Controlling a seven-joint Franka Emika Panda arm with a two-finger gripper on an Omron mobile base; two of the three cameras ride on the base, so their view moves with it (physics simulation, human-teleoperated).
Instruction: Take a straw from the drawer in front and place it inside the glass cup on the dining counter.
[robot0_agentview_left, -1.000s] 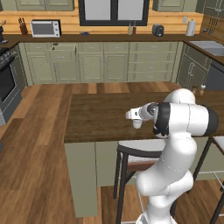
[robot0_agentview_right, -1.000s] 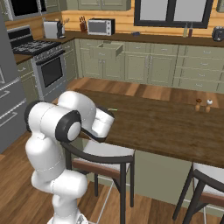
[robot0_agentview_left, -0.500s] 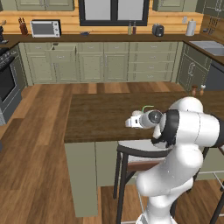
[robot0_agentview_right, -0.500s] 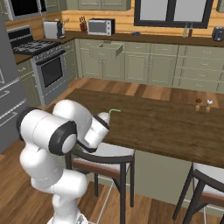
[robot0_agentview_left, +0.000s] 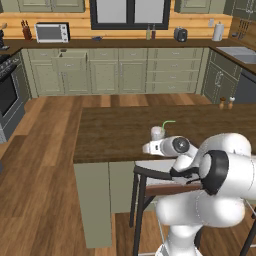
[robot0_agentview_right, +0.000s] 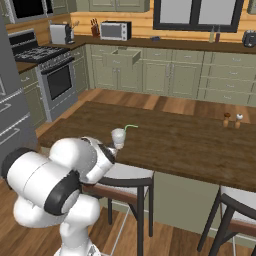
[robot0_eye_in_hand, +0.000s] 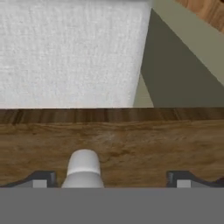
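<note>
Straw (robot0_agentview_left: 168, 123) stands in glass cup (robot0_agentview_left: 158, 133); pincer (robot0_eye_in_hand: 112, 178) agape.

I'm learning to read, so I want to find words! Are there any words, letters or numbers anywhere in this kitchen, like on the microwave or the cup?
None can be read.
Silver microwave on the back wall counter: no readable label or digits.
Small pale translucent glass cup holding the thin light green straw on the dark brown wood dining counter: plain.
Two small shakers: too small to tell.
</note>
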